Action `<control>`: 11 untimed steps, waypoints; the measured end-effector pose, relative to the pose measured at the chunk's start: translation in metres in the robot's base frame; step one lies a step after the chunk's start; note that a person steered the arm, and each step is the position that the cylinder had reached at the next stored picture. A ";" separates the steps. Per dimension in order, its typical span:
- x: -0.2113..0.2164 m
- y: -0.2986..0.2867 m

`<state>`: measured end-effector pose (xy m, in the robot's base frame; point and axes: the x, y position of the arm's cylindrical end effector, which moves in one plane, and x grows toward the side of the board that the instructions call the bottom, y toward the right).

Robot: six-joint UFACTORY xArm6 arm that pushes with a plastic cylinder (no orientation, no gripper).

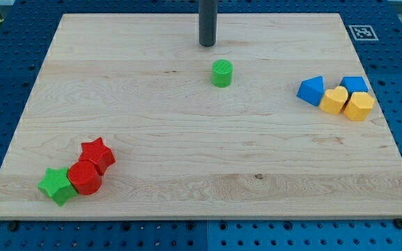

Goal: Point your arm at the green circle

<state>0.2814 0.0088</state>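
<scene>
The green circle (222,73) is a short green cylinder standing on the wooden board a little above the view's middle. My tip (207,44) is the lower end of the dark rod that comes down from the view's top edge. The tip stands just above and slightly left of the green circle, with a small gap of bare wood between them. They are not touching.
At the view's right sit a blue triangle (311,90), a blue block (354,85), a yellow heart (335,100) and a yellow hexagon (359,106). At the bottom left are a red star (97,153), a red block (84,178) and a green star (56,185). The board (152,104) lies on a blue pegboard.
</scene>
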 end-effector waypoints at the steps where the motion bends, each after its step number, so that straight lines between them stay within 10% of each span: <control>1: 0.000 0.000; 11: 0.076 -0.045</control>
